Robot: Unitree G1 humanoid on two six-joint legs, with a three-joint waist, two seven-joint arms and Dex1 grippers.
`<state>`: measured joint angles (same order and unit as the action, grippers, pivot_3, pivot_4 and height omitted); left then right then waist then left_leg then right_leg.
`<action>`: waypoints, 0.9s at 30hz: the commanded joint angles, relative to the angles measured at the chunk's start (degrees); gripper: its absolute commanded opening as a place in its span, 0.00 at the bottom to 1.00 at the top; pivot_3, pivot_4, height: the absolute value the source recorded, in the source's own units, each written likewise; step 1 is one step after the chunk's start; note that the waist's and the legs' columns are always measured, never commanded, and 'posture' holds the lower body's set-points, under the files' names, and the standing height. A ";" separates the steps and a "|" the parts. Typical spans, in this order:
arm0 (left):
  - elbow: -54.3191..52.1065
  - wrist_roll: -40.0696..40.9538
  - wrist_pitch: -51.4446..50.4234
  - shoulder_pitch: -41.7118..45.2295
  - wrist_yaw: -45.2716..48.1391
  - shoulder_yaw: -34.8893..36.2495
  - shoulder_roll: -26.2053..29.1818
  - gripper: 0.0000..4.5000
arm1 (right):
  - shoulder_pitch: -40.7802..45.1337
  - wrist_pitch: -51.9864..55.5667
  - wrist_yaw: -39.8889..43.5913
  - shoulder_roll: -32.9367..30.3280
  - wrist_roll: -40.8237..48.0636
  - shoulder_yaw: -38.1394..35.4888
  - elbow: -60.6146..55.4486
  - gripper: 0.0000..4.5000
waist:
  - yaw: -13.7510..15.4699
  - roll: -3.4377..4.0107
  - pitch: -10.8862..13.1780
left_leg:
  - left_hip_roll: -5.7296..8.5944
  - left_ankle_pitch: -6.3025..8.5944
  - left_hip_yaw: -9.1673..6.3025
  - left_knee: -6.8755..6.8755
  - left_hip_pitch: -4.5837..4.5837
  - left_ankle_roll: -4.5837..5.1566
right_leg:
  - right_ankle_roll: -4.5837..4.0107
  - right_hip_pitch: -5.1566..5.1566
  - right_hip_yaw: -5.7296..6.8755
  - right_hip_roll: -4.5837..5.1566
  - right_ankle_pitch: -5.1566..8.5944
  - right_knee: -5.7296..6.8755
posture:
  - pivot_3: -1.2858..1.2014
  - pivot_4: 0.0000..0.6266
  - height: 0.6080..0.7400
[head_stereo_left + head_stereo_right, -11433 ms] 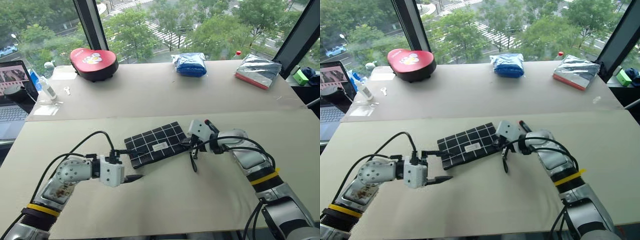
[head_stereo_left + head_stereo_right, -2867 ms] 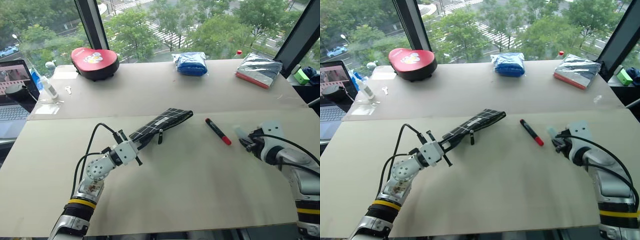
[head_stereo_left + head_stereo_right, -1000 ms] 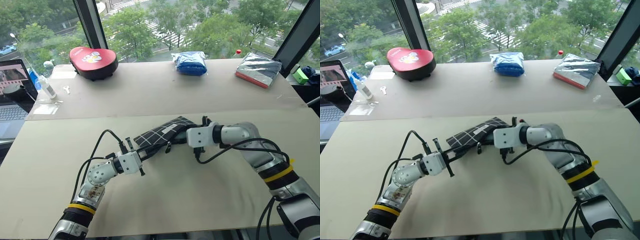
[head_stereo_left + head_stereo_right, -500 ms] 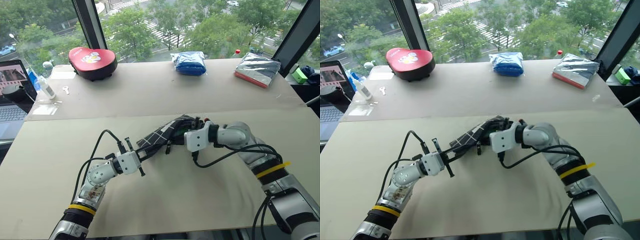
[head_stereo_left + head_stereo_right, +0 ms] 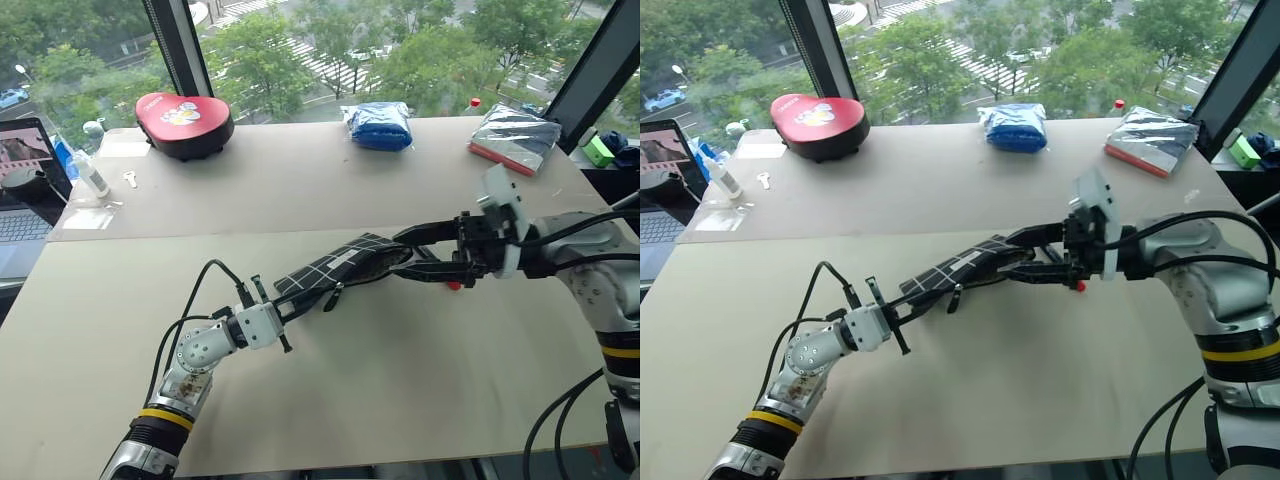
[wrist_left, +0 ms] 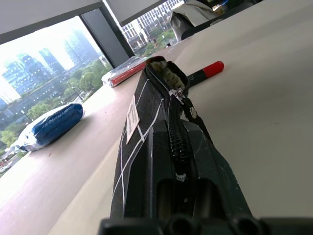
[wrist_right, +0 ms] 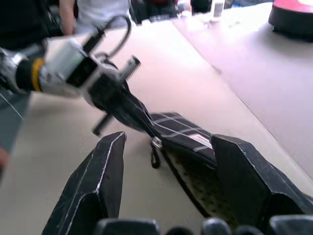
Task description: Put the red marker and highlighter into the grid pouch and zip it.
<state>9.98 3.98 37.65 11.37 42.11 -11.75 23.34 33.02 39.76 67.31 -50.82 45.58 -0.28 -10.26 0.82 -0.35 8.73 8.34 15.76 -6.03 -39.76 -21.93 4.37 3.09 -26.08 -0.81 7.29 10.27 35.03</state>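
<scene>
The left gripper (image 5: 285, 318) is clamped on the near end of the grid pouch (image 5: 335, 266), propping its mouth up. Beyond, the right gripper (image 5: 408, 255) stands spread wide at the open far end; the red marker (image 6: 205, 72) lies on the table just past those fingertips, the highlighter seemingly inside.

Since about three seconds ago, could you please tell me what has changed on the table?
The right hand carried the highlighter leftward to the grid pouch's open mouth, let go, and now stands open, drawn back rightward. Something pale, likely the highlighter, sits inside the mouth. Unchanged: the left hand grips the pouch's other end, and the red marker lies on the table.
</scene>
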 commanded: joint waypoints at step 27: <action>-0.63 -0.46 1.50 -0.21 -0.87 0.72 0.31 0.00 | -0.18 -10.80 -24.22 9.83 -31.72 2.29 22.27 0.68 | -0.13 0.01 0.00 | -0.03 -0.04 0.24 -0.05 -0.04 -0.05 | 0.03 -0.11 -0.03 -0.04 -0.18 0.02 | 0.52 0.24 1.00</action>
<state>9.99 3.40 37.69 11.05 41.79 -11.68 23.47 31.01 30.68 42.68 -41.00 14.37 3.68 12.45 0.69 -0.34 8.73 8.31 15.72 -5.79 -39.82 -21.97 4.32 3.12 -26.19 -0.84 7.24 10.09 35.05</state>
